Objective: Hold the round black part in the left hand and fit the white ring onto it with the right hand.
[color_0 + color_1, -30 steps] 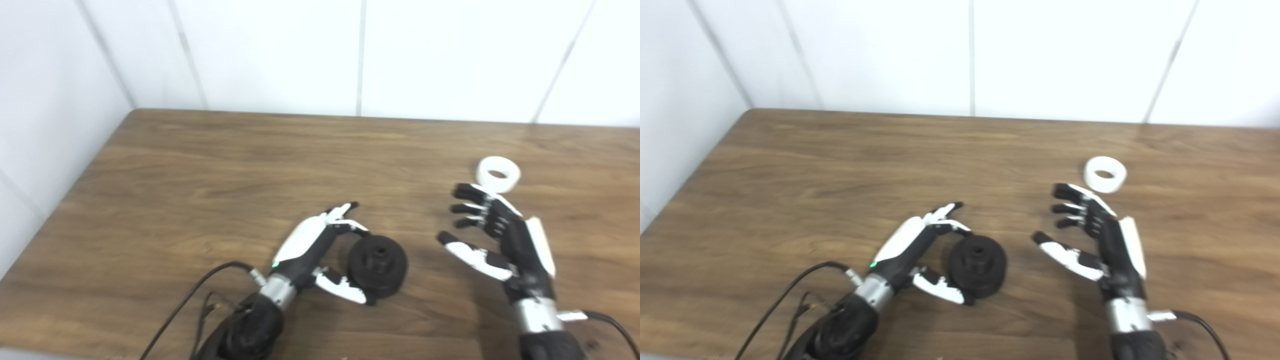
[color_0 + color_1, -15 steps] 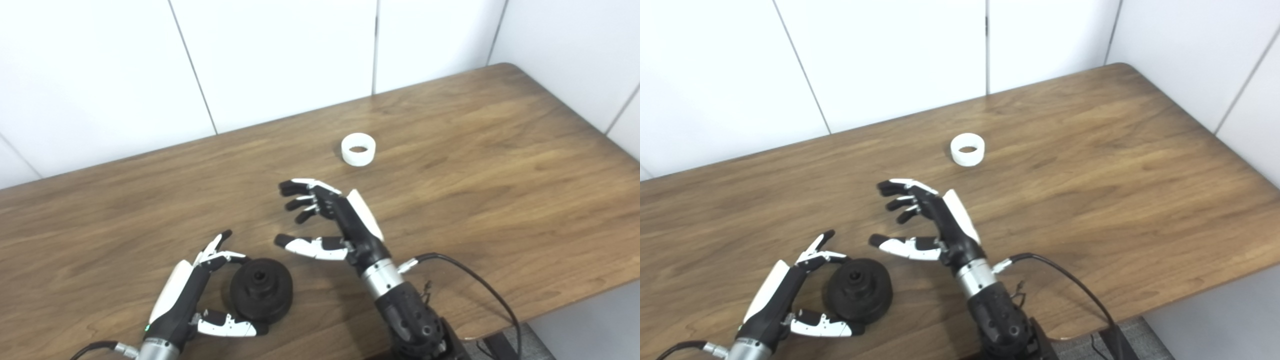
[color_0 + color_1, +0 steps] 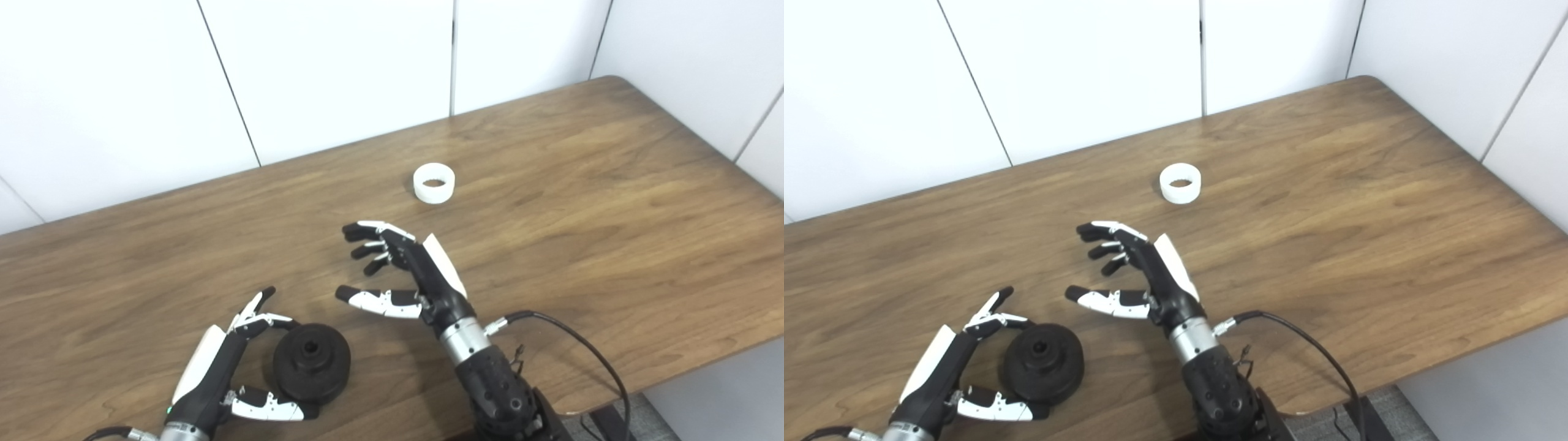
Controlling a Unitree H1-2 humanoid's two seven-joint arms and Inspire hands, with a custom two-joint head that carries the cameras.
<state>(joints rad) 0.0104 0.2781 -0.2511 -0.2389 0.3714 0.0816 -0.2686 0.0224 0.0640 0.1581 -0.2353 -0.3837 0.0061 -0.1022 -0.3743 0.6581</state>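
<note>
Nearest the camera, at the front left of the wooden table (image 3: pixel 184 257), the left hand (image 3: pixel 214 373) lies low with its fingers and thumb spread around the near-left side of the round black part (image 3: pixel 312 362); fingers above, thumb below, cupping it loosely, and whether they touch it cannot be told. The round black part sits flat on the table, a disc with a raised hub and a central hole facing straight up, so its axis stands vertical. Just right of it and a little farther back, the right hand (image 3: pixel 1139 275) hovers with palm turned left, fingers curled apart and thumb stretched toward the left, grasping nothing. A black cable (image 3: pixel 1311 355) loops from its wrist toward the table's front edge. Farther back, well apart from both hands, the white ring (image 3: pixel 434 182) rests flat on the table, its opening also facing up. Behind the table stand white wall panels (image 3: pixel 337 61). The right eye view shows the left wrist's silver cuff at the bottom edge; the left eye view shows it there too.
</note>
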